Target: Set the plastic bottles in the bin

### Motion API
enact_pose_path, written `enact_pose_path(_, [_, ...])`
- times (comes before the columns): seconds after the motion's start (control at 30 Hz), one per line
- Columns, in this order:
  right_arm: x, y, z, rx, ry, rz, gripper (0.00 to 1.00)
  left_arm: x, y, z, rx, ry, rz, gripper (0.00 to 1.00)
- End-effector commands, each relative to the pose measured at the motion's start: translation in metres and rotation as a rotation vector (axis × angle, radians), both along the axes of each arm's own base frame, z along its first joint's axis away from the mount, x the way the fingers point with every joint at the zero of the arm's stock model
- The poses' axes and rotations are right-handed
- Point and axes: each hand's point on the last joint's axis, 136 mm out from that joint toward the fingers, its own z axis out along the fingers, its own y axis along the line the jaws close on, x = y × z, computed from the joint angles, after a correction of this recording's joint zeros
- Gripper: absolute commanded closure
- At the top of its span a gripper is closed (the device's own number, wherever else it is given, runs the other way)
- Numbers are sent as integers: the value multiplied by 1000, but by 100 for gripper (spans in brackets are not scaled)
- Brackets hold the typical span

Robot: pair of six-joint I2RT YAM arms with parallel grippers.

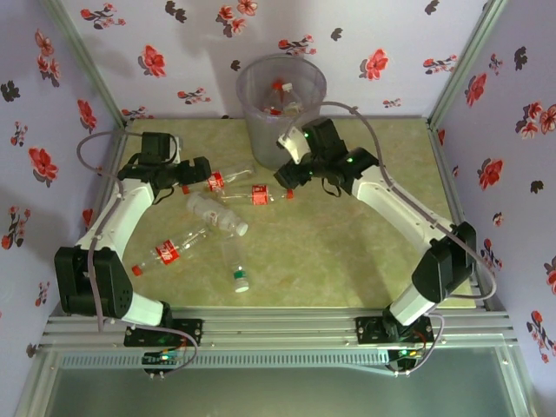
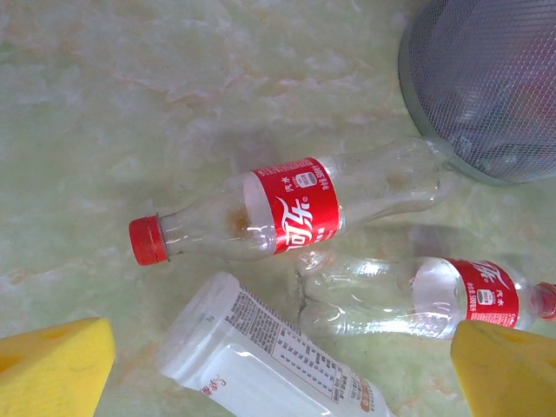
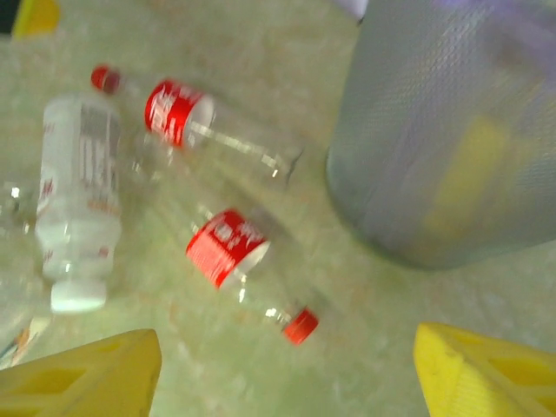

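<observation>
We find the left gripper [image 2: 280, 372] with its jaws spread as wide as they go. Its two yellow fingers [image 2: 54, 369] stand well apart and grip nothing. Under the gap lies one white bottle [image 2: 261, 360] with a white cap, on its side. Just past it lie two clear ones, both on their sides and nearly touching: the first red-label bottle [image 2: 291, 208], its red cap pointing away from the bin, and the second red-label bottle [image 2: 408, 295].

The right gripper [image 3: 287, 378] has its jaws partly open, the yellow fingertips [image 3: 486, 373] apart with nothing between them. It hangs above the table [image 1: 347, 252] beside the foot of the bin [image 1: 281, 104], and the second red-label bottle lies just ahead of it.

Farther out we count two more on the table. A third red-label bottle [image 1: 169, 252] lies toward the left edge. A clear green-label bottle [image 1: 234, 265] lies nearer the near edge, left of the middle.

That makes five bottles on the table: three with red labels, one white and one with a green label.

The one bin stands upright at the middle of the far edge. Inside it we make out bottles in the bin [image 1: 278, 87] with red caps, but we cannot tell how many.
</observation>
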Motion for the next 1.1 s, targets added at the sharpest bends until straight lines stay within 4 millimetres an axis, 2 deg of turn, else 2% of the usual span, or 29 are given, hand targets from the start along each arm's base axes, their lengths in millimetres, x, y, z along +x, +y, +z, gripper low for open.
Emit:
enact_pose_path(0.0, [-21, 17, -12, -27, 50, 74, 25, 4, -1, 8, 24, -14, -18, 0])
enact_pose_path(0.13, [-45, 38, -48, -39, 194, -75, 24, 4, 0, 8, 37, -16, -17, 0])
enact_pose_path(0.27, [-83, 79, -82, 38, 327, -145, 22, 4, 1, 7, 36, -12, -14, 0])
enact_pose_path(0.4, [-112, 112, -108, 34, 400, -212, 18, 4, 2, 4, 45, -8, -8, 0])
enact_pose_path(0.5, [-126, 127, -122, 32, 417, -253, 13, 4, 4, 6, 53, -11, -6, 0])
enact_pose_path(0.7, [-136, 140, -150, 21, 448, -337, 7, 4, 5, 5, 65, -11, -4, 0])
enact_pose_path(1.07, [-142, 153, -194, -45, 473, -361, 12, 5, 6, 3, 67, -3, -1, 0])
